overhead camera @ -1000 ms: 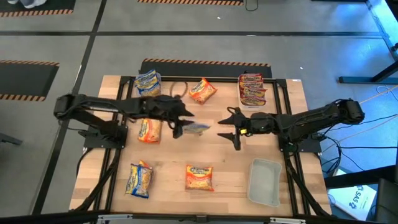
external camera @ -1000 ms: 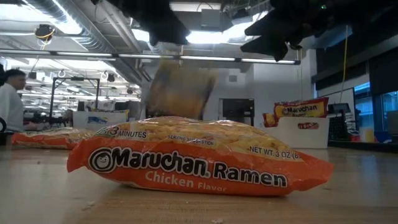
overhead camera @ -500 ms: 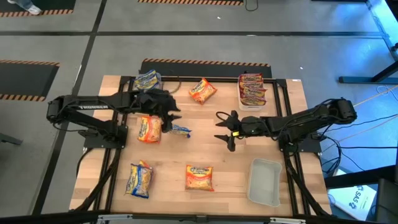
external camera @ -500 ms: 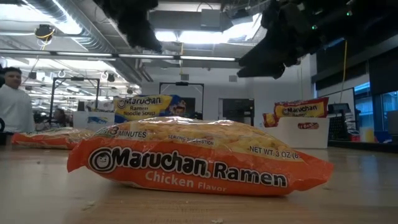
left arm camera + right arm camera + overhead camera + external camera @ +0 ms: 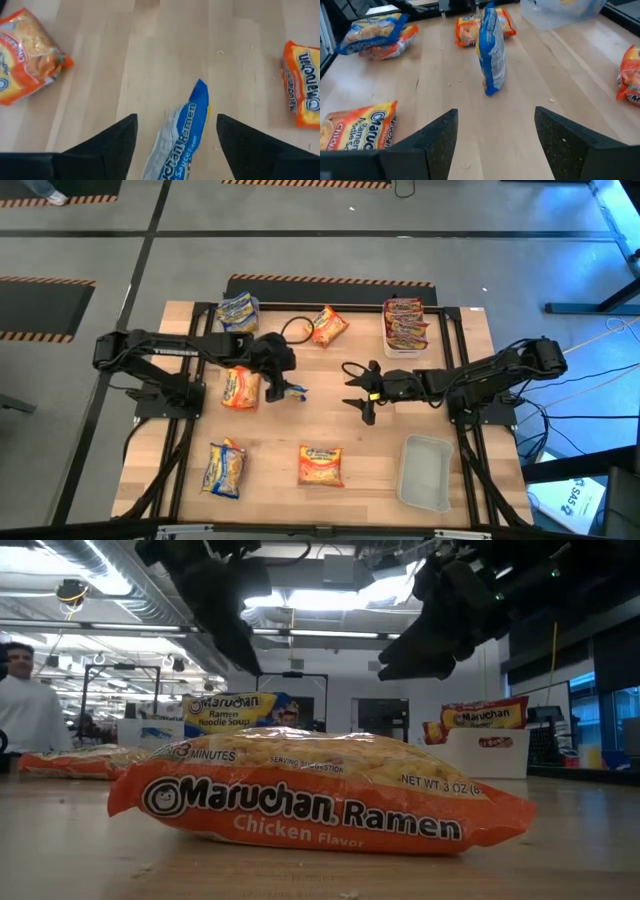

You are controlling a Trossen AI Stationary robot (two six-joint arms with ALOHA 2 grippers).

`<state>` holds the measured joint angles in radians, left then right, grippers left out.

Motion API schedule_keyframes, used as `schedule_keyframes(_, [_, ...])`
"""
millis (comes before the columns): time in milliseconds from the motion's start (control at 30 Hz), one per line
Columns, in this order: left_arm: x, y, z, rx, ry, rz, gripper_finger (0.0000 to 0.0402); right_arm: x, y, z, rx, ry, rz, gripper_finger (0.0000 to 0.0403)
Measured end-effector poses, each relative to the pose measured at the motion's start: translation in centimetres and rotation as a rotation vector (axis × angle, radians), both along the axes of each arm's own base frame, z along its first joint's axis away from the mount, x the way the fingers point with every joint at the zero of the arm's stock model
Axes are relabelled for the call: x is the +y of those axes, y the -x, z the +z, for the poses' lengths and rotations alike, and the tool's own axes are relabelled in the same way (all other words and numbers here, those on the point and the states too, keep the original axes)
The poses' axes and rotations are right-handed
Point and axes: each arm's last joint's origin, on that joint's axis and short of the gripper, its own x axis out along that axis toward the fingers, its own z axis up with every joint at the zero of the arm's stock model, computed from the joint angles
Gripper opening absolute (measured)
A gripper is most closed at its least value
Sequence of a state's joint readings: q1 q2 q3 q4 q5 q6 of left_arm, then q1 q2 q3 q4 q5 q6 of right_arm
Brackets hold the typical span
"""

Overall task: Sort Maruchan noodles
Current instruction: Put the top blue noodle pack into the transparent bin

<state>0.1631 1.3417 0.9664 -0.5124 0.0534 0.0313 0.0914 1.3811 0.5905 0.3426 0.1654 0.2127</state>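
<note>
Mid-sort: left gripper (image 5: 283,385) open over upright blue packet (image 5: 491,50); right gripper (image 5: 357,388) open nearby; regrasp probably needed next.

A pale wooden worktop (image 5: 360,435) sits in a black frame on a grey floor (image 5: 300,240) marked with black-and-orange striped tape. A clear plastic tub (image 5: 424,472) stands empty near one corner. A white tub (image 5: 488,752) stands at the far edge. A person (image 5: 28,710) in white stands in the room beyond.
</note>
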Motion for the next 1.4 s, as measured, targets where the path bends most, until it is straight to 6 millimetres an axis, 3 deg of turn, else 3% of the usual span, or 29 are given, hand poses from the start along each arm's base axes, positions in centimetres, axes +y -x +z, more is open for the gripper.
schedule_keyframes(300, [-0.6,-1.1,1.3,0.146,-0.014,-0.064,0.0275,0.0,0.0,0.0,-0.005,-0.004,-0.002,0.0250])
schedule_keyframes(500, [-0.8,-3.1,-0.5,0.300,-0.018,-0.123,0.0275,0.0,0.0,0.0,-0.003,-0.017,-0.008,0.0250])
schedule_keyframes(733, [-0.6,-4.4,-3.9,0.506,-0.051,-0.136,0.0275,0.0,0.0,-0.1,0.006,-0.033,0.002,0.0250])
schedule_keyframes(933, [-0.8,-5.2,-5.8,0.555,-0.047,-0.153,0.0272,0.1,0.0,-0.1,0.009,-0.038,0.012,0.0250])
schedule_keyframes(1200, [-0.7,-5.9,-7.9,0.619,-0.063,-0.149,0.0226,0.1,0.1,-0.1,0.011,-0.034,0.014,0.0250])
schedule_keyframes(1400, [-0.6,-5.9,-8.1,0.633,-0.105,-0.132,0.0171,0.1,0.1,-0.3,0.031,-0.032,0.014,0.0250])
